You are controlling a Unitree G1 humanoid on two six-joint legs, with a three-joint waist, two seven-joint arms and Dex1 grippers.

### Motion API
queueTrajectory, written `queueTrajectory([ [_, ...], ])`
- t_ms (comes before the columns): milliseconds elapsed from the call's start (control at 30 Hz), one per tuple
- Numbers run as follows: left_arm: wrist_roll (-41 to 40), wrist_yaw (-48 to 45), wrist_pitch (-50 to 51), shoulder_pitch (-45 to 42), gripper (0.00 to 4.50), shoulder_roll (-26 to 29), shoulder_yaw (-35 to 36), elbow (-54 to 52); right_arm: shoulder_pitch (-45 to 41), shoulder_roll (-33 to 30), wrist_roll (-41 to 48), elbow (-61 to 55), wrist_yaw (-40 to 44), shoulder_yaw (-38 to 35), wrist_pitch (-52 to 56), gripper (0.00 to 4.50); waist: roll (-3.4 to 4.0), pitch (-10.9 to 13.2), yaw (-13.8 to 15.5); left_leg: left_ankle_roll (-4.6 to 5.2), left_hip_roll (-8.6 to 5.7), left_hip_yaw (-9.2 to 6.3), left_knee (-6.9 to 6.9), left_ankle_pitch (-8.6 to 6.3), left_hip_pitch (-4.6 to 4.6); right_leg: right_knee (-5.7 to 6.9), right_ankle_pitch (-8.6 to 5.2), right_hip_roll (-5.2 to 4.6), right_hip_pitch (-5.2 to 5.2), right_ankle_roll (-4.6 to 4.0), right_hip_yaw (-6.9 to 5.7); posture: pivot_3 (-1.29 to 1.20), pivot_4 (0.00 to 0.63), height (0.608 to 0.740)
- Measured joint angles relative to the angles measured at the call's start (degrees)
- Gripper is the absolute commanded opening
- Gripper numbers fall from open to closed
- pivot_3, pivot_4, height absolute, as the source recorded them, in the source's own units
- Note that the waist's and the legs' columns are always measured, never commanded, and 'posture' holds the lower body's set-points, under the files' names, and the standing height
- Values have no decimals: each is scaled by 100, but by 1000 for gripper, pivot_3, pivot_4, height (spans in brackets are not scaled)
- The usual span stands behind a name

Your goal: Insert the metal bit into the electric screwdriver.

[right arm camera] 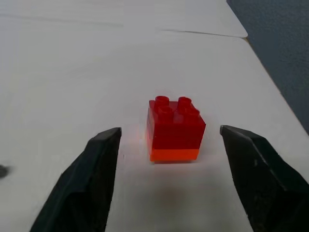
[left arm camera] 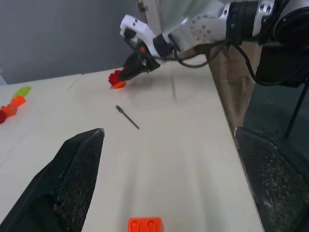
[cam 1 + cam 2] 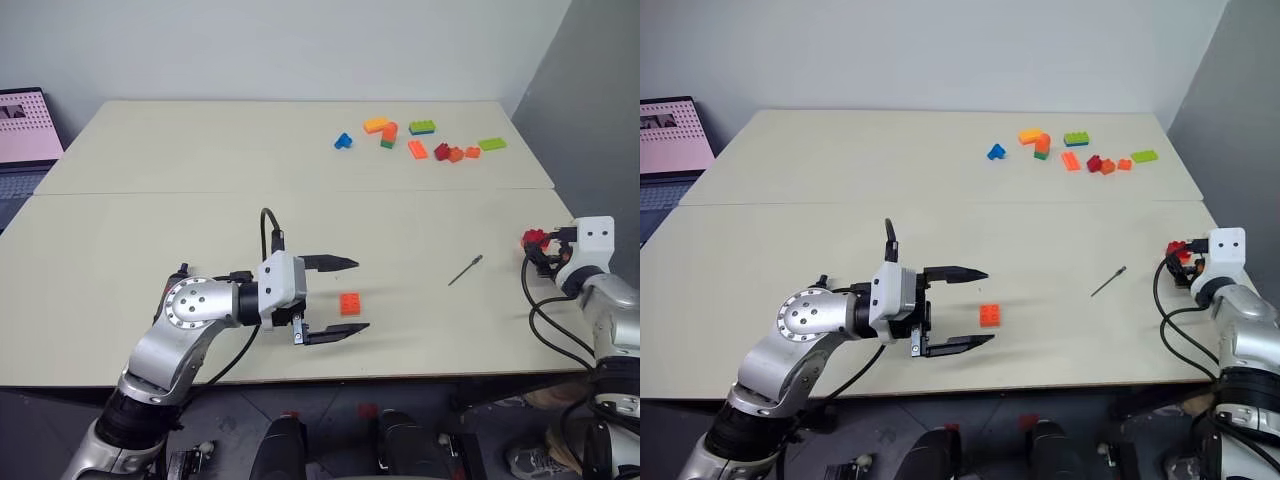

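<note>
The metal bit (image 3: 465, 270) lies flat on the beige table (image 3: 200, 150), right of centre, with nothing touching it. The electric screwdriver is mostly hidden behind my left arm. My left gripper (image 3: 360, 295) hovers open near the front edge and points right, with a small orange brick (image 3: 350, 304) lying between its fingers on the table. My right gripper (image 1: 170, 131) is open at the table's right edge. A red brick stacked on an orange one (image 1: 175, 128) stands between its fingers, clear of both. The bit (image 2: 127, 117) lies between the two grippers.
Several coloured toy bricks (image 3: 420, 140) are scattered at the far right of the table. A laptop with a pink screen (image 3: 25, 130) stands off the table's left side. The table's right edge runs just beside the right gripper.
</note>
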Motion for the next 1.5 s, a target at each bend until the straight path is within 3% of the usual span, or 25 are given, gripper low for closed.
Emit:
queueTrajectory([
  [33,27,21,59,40,4500,78,22,-34,121,-101,52,-174,131,5,21,4489,1,1,4,0,0,0,0,0,0,-1,-3,0,0,-5,1,0,150,740],
  [233,85,103,342,440,4500,828,513,-221,698,-901,332,-1495,1498,254,-69,4489,4,3,-39,0,5,0,-1,0,5,-1,-7,0,0,-11,0,0,150,740],
  [367,16,-162,463,950,4500,1473,1040,-405,676,-1146,964,-2950,3017,1437,139,4489,6,5,-106,0,15,-6,-10,-1,8,0,-12,2,-3,-19,-9,0,150,740],
  [433,18,-209,456,1076,4500,1593,1195,-423,463,-1081,1006,-3232,3397,2114,200,4489,5,5,-100,-1,13,-8,-9,-1,5,-2,-12,0,-4,-19,-11,0,150,740],
  [633,10,-369,517,1575,4500,1820,1344,-682,-403,-457,463,-2857,4099,3817,41,4489,-4,11,-41,-1,6,-2,-12,-1,-17,-11,-12,-10,-27,-19,-12,0,150,740],
  [867,110,-261,498,1693,4500,1826,1340,-804,-1125,297,-55,-1643,4322,4394,-554,4489,-7,9,22,-1,10,-2,-11,-1,-46,4,-12,-3,-66,-20,-15,0,150,740],
  [1300,75,-144,366,1681,4500,1482,1289,-710,-1109,961,-436,-808,4039,4431,-1178,1462,-6,9,25,-1,9,-3,-6,0,-63,12,7,0,-84,10,-14,0,150,740],
  [1500,-131,-67,346,1260,4500,930,1119,-538,-559,901,-323,-1362,3565,3811,-1114,1473,-7,9,49,-1,7,-5,-1,0,-70,10,10,0,-83,16,-15,0,150,740],
])
